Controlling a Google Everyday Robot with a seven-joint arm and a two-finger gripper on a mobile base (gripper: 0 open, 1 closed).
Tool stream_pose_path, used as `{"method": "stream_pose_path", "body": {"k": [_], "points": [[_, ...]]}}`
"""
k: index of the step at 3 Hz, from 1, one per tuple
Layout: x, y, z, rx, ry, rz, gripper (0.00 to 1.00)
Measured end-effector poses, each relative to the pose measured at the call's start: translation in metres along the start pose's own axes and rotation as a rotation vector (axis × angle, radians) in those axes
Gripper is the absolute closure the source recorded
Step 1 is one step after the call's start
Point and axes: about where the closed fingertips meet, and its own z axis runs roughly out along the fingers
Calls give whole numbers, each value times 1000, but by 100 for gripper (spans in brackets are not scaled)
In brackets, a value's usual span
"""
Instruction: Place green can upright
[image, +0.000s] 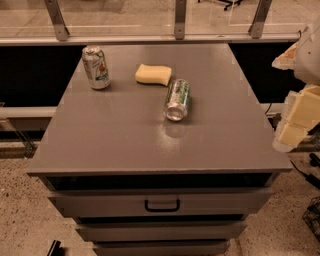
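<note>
The green can (177, 99) lies on its side near the middle of the grey cabinet top (125, 145), its silver end facing the front. My gripper (295, 122) shows as pale yellow and white parts at the right edge of the view. It hangs beyond the cabinet's right side, well away from the can and holding nothing that I can see.
A silver-white can (96, 67) with a small green-and-red label stands upright at the back left. A yellow sponge (153, 74) lies just behind the green can. Drawers with a black handle (162, 205) are below the front edge. A glass wall with metal posts is behind.
</note>
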Motion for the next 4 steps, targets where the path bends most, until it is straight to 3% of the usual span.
{"method": "stream_pose_path", "body": {"k": [1, 2, 3, 4], "points": [[0, 0, 0, 0, 0, 0, 0], [-16, -11, 6, -28, -19, 0, 0], [-78, -60, 23, -39, -68, 35, 0], [-78, -60, 23, -38, -69, 34, 0]]}}
